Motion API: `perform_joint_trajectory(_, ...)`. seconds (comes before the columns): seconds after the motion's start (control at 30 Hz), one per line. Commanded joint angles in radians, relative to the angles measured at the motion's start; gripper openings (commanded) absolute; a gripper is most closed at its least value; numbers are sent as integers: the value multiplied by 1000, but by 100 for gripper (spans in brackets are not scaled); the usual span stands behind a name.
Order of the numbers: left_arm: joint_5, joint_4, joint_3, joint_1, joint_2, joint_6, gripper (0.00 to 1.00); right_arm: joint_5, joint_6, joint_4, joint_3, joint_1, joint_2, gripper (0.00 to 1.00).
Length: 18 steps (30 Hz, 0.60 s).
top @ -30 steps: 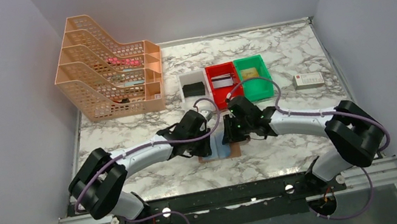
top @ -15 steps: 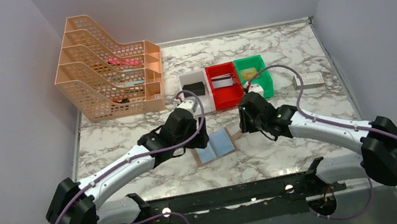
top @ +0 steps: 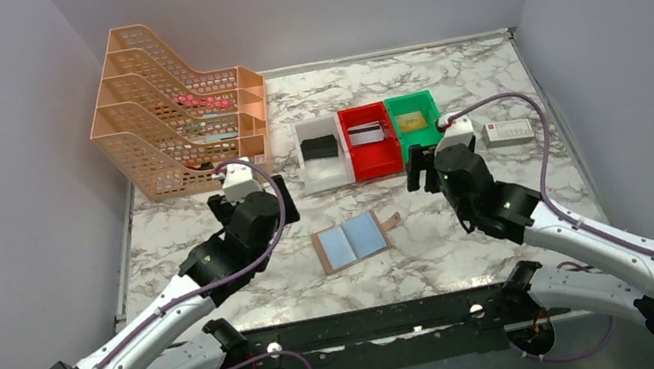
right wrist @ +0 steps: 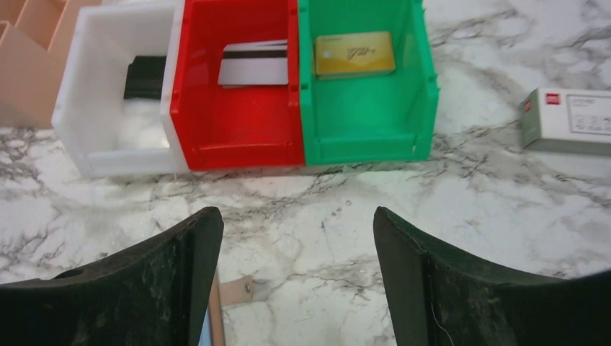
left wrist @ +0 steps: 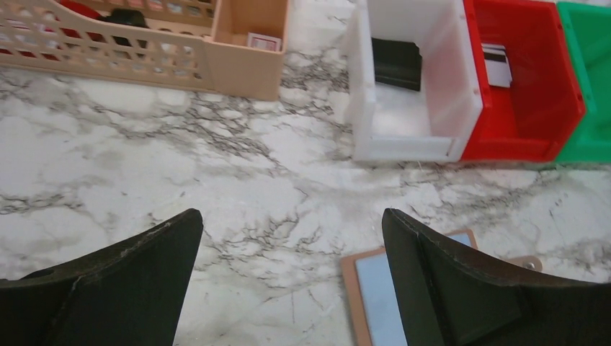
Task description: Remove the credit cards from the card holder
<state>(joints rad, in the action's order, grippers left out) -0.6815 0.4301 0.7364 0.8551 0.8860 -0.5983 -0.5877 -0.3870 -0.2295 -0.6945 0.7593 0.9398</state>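
Now | both jaws spread, empty | card holder (top: pixel 350 241) flat open | box (right wrist: pixel 569 120) print unreadable

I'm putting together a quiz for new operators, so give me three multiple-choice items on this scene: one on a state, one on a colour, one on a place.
1. How is the tan leather-like folding card holder?
A. snapped shut
B. spread open, flat on the marble table
C. standing on edge

2. What colour are its inner panels?
A. pale blue
B. red
C. black

3. Where does the gold plastic card lie?
A. on the bare table
B. in the holder
C. in the green plastic bin

Key:
1. B, both halves lie flat with the tab out.
2. A, blue panels face up.
3. C, the right wrist view shows it on the green floor.
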Motion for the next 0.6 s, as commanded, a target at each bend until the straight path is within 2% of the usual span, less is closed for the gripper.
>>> perform_joint_trajectory(0.0,-213,51,31,5,-68,67,99,-166,107,102,30,-1,-58,83)
perform_joint_trajectory(0.13,-280,55,44,5,-99,158,99,-181,136,139,40,-26,-96,90)
perform_joint_trajectory(0.23,-320,55,32,5,-115,204,99,2,108,124,21,-127,-115,90)
perform_joint_trajectory(0.3,-332,54,16,5,-127,212,99,71,102,117,13,-162,-115,90)
perform_joint_trajectory(0.57,-330,59,-2,5,-114,214,99,130,109,101,32,-164,-160,90)
